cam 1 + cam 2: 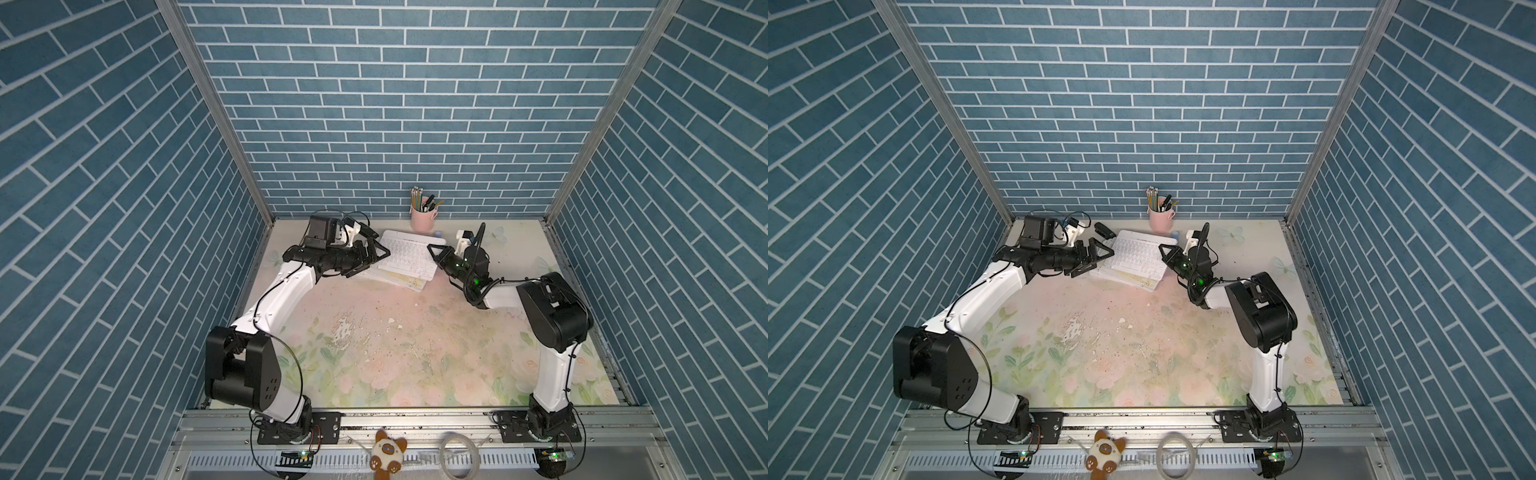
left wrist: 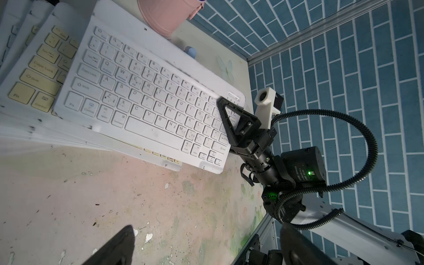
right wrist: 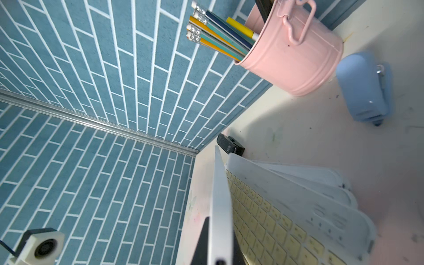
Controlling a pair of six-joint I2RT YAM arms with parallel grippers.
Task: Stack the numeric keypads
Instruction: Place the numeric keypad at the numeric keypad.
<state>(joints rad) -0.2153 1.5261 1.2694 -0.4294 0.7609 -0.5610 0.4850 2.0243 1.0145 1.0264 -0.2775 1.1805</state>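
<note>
The table [image 1: 374,353] carries a fanned pile of compact keyboards [image 1: 399,276] close to the middle of its far edge. Each is skewed against the one below, so the pile is loose rather than squared.

The main risk, as I judge it, is the white keyboard [image 1: 409,251] on top. It is held only by its right short end, so it could pivot or slip in that thin pinch. It could also come down crooked and drag the lower ones further out of line. Its far edge lies near the pink pencil cup [image 1: 423,218], which a swing could knock.

That keyboard is slim and flat, with a white frame and white keys (smudged grey, with dark scuffs along the far edge). The yellow-keyed keyboard [image 2: 39,75] under it has a white frame too. In the right wrist view the white one runs edge-on and seems raised at the held end.

The right gripper [image 1: 433,250] is clamped on it. The left gripper [image 1: 374,262] stands wide apart and empty at the pile's left side. A black stapler [image 1: 1102,229] and a small blue item [image 3: 364,89] sit behind the pile.
</note>
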